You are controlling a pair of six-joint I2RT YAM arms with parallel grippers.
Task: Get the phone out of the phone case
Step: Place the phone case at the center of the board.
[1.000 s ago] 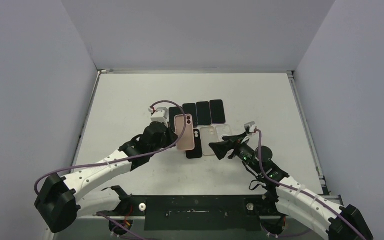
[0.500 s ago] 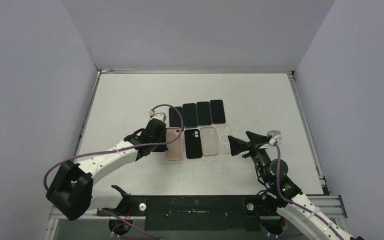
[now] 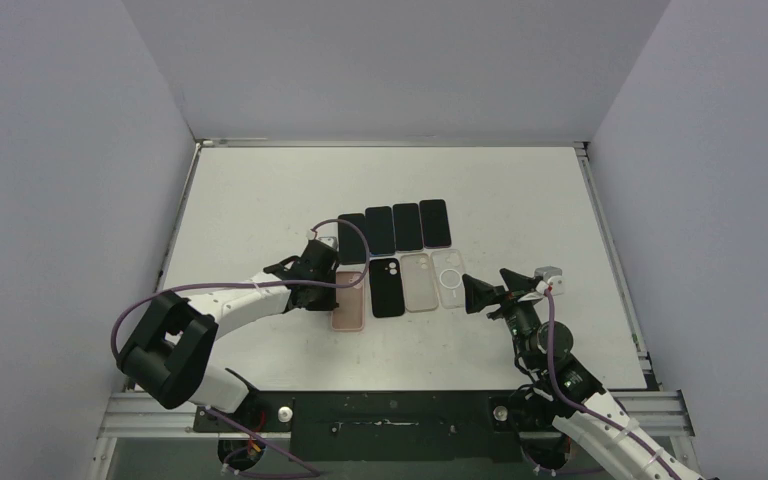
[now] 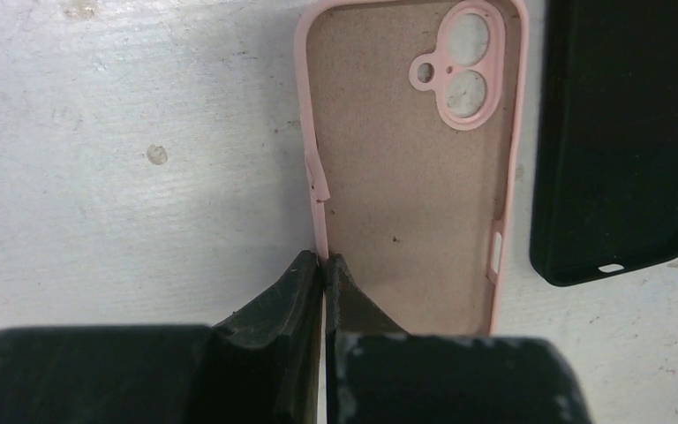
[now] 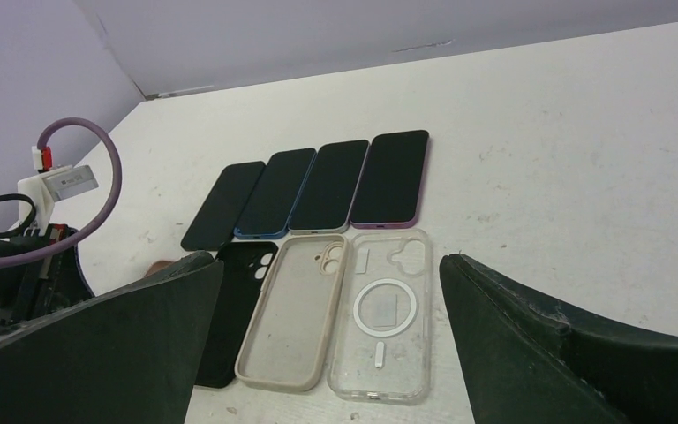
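The pink phone case (image 4: pixel 410 168) lies open side up and empty at the left end of a row of cases (image 3: pixel 348 302). My left gripper (image 4: pixel 325 259) is shut on the case's left side wall, one finger outside it and one inside; from above, the left gripper (image 3: pixel 330 286) sits at the case's left edge. Several bare phones (image 3: pixel 393 227) lie screen up in a row behind the cases (image 5: pixel 318 185). My right gripper (image 5: pixel 331 261) stands wide open and holds nothing, well above the table to the right of the cases (image 3: pixel 484 293).
To the right of the pink case lie a black case (image 3: pixel 387 287), a beige case (image 5: pixel 293 309) and a clear case (image 5: pixel 388 314), all empty. The walls of the enclosure border the white table (image 3: pixel 260 200) on three sides.
My left gripper has brought the pink case down from mid-air to the table at the left end of the case row. My right arm has drawn back to the right, its jaws opening a little wider.
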